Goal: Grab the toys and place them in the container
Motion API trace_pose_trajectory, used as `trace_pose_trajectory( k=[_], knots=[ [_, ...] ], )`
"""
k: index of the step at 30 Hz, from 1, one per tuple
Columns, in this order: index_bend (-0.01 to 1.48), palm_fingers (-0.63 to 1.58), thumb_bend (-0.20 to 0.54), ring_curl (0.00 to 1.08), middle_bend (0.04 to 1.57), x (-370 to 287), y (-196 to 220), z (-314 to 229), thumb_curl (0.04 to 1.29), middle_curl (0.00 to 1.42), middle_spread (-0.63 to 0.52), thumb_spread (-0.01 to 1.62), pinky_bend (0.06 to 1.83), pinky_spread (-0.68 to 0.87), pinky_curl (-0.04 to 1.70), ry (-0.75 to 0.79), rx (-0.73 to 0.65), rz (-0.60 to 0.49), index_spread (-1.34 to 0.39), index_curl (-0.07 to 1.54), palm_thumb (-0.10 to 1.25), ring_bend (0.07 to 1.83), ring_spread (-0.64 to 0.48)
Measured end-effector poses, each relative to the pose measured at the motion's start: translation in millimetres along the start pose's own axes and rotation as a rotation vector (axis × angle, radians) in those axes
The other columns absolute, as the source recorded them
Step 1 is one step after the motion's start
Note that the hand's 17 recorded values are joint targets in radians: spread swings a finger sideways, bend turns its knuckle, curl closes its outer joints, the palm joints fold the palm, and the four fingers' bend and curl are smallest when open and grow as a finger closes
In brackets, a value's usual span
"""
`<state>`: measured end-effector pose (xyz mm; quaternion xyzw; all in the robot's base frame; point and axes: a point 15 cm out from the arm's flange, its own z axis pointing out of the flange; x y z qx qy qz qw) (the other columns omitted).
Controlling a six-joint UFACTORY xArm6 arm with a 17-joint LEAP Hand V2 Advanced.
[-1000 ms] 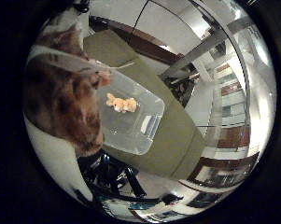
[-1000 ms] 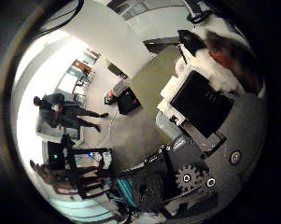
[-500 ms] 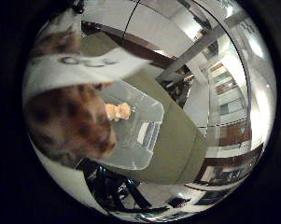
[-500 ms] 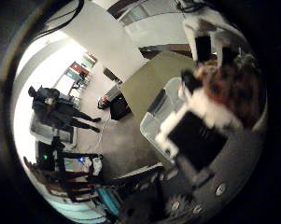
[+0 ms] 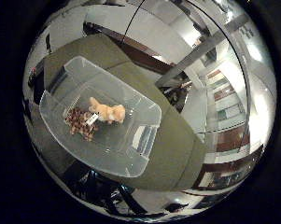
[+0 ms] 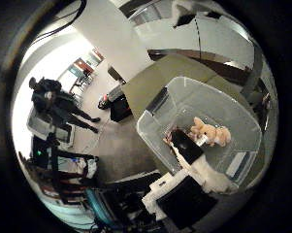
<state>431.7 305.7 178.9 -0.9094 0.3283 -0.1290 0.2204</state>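
You had the olive table (image 5: 177, 144) beneath you, with the clear plastic container (image 5: 144, 112) resting on it. Inside lay the tan plush toy (image 5: 109, 112), touching the brown spotted toy (image 5: 79, 123) beside it. Your hand (image 6: 194, 184) hung above the container, fingers extended and relaxed, holding nothing.

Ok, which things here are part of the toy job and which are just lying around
Part of the job:
- clear container
- tan plush toy, in the container
- spotted brown toy, in the container beside it
- hand, above the container

Just around:
- green table under the container
- black case on the floor
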Motion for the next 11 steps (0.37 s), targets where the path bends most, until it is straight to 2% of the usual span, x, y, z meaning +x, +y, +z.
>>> trace_pose_trajectory(
  k=[2, 11],
  knots=[
    [0.28, 0.10, -0.021, 0.22, 0.27, 15, 2, -8, 0.48, 0.32, -0.05, 1.07, 0.58, 0.38, 0.29, 0.017, 0.008, 0.009, -0.46, 0.37, 0.73, 0.45, 0.12],
    [0.21, 0.21, -0.020, 0.21, 0.19, 121, 73, -46, 0.46, 0.32, -0.07, 1.06, 0.50, 0.39, 0.20, 0.115, -0.055, 0.122, -0.46, 0.36, 0.75, 0.33, 0.11]
  ],
)
